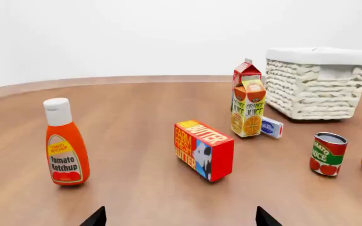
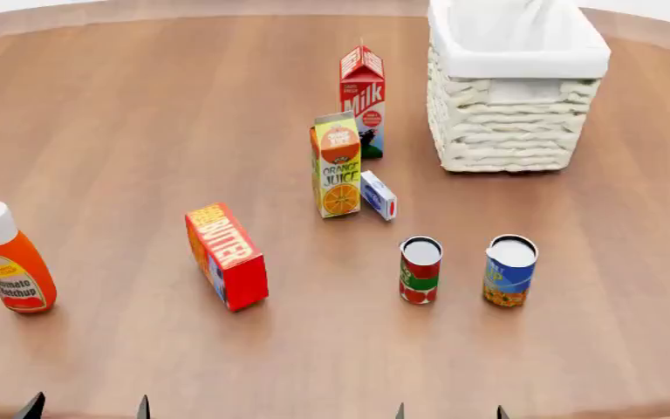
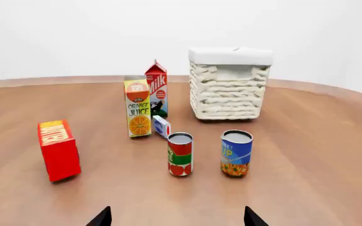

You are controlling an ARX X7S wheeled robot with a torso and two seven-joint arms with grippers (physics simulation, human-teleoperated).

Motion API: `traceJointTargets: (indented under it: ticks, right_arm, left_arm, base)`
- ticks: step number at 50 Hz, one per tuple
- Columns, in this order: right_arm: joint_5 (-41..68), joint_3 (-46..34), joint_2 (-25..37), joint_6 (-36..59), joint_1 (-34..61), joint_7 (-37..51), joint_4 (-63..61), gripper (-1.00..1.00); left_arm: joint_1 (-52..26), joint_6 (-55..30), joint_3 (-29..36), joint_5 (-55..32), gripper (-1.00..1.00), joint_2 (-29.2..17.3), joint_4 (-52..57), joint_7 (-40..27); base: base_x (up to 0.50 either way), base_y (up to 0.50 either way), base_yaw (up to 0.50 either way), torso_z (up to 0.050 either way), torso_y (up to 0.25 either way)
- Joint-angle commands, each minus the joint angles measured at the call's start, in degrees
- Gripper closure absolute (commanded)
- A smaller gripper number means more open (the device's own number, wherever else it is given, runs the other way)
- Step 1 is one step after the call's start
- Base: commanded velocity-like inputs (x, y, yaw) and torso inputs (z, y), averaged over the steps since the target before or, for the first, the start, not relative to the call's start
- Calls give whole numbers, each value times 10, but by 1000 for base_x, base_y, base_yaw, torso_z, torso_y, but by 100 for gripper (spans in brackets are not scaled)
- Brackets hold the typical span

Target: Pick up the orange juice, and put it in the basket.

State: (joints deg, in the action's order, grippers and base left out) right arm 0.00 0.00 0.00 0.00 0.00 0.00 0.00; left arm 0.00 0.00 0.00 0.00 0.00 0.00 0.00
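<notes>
On the table, target: the orange juice (image 2: 337,165) stands upright, well short of the basket (image 2: 509,131), on the ketchup-bottle side of it.
Neighbours of the orange juice: the milk carton (image 2: 362,100) stands just behind it; a small blue-and-white box (image 2: 379,195) lies just beside its base, on the basket side.
Left gripper (image 1: 179,217): fingertips spread apart, nothing between them, well back from the orange juice.
Right gripper (image 3: 177,217): fingertips likewise spread and unloaded.
Step in hand: judged to be the approach; no grasp made.
Next move: an arm must reach past the butter box (image 2: 228,256) or the two cans, (image 2: 420,270) and (image 2: 509,270), and close on the carton's flat sides without tipping the milk carton.
Basket contents: white liner visible; nothing seen inside from the head view, though the floor is partly hidden.
Cans: both stand upright with lids on; contents unseen.
</notes>
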Motion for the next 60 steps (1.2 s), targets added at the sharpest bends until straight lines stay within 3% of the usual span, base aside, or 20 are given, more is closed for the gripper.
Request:
traceJointTargets:
  ticks: [1,12,60]
  right_arm:
    - [47,-56,46,-7,5,55,7,-100]
    - [38,-81,68,53,20,54,-42,-100]
    - [51,-112,90,61,33,65,-54,-100]
  left_arm:
    - [0,0,10,-9,-100,-9,0,-10]
    - [-1,1,31,-27,-100,-27,0,-31]
    - [-4,6,72,-61,-100,-61,-2,-71]
  base:
    - [0,0,0,0,0]
    - [0,0,0,0,0]
    - [205,0,0,0,0]
